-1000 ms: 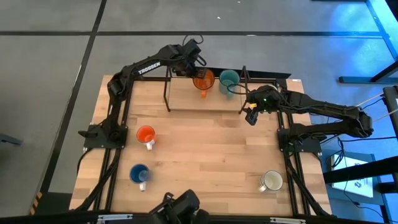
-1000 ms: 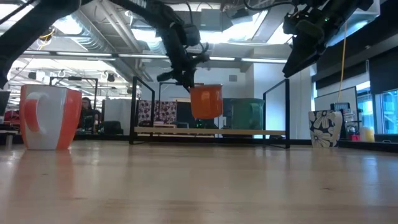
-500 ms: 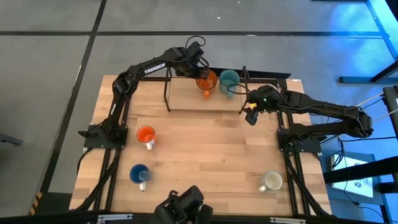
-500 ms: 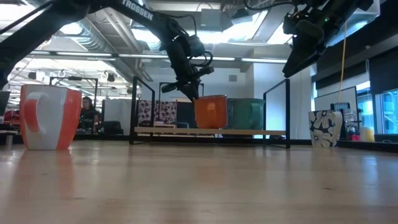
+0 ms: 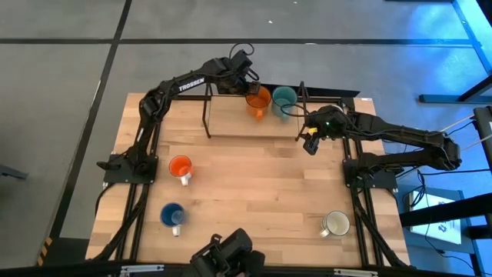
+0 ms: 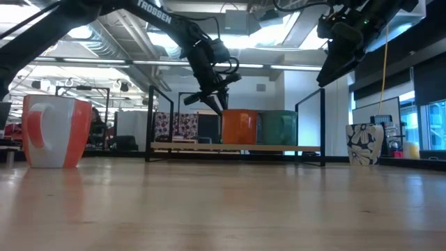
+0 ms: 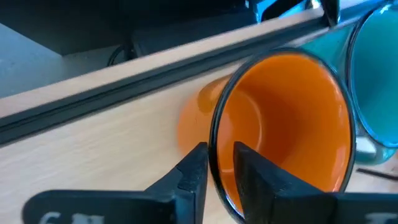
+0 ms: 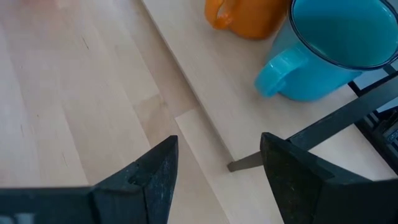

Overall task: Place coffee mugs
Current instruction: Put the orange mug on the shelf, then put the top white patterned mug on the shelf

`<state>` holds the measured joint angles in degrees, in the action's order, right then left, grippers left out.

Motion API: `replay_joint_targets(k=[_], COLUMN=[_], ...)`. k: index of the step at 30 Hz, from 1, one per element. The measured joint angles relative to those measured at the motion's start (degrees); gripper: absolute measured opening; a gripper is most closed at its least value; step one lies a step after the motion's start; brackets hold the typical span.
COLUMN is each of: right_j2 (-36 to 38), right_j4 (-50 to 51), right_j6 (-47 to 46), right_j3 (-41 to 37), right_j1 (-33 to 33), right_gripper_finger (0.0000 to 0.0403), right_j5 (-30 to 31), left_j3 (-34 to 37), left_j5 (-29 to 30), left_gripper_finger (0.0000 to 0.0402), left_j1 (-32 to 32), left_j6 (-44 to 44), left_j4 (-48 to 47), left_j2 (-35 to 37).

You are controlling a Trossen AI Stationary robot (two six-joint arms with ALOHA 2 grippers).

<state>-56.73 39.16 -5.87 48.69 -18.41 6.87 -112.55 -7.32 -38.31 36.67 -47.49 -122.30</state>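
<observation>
Jaws of left gripper [image 7: 217,171] opening around rim of orange mug [image 5: 257,101], now lowered onto rack shelf [image 6: 237,147] beside teal mug [image 5: 283,99]; release under way. Right gripper [image 8: 214,168] jaws wide, idle nearby.

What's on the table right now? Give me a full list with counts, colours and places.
Orange mug: one, on the rack's shelf, rim between the left claw's opening fingers.
Teal mug: one, on the shelf beside it.
Orange-and-white mug: one, left side of the table.
Blue mug: one, near left corner.
White mug: one, near right corner.
Wire rack: one, black, far edge of the table.
Table: one, light wood.
Left claw: opening around the orange mug's rim.
Right claw: open, hovering before the teal mug.
</observation>
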Motion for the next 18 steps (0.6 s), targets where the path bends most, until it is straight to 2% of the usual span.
replay_joint_targets(k=[10, 18], right_j2=[0.0, 0.0], right_j4=[0.0, -0.01], right_j6=[0.15, 0.22], right_j3=[0.0, 0.0], right_j1=[0.0, 0.0], right_gripper_finger=[0.0214, 0.0214], right_j5=[-0.02, -0.04], left_j3=[0.0, -2.03], left_j5=[0.31, 0.54], left_gripper_finger=[0.0089, 0.0088], left_j1=[-0.03, 1.11], left_j6=[-1.36, -9.59], left_j4=[0.51, 0.21], left_j2=[0.65, 7.63])
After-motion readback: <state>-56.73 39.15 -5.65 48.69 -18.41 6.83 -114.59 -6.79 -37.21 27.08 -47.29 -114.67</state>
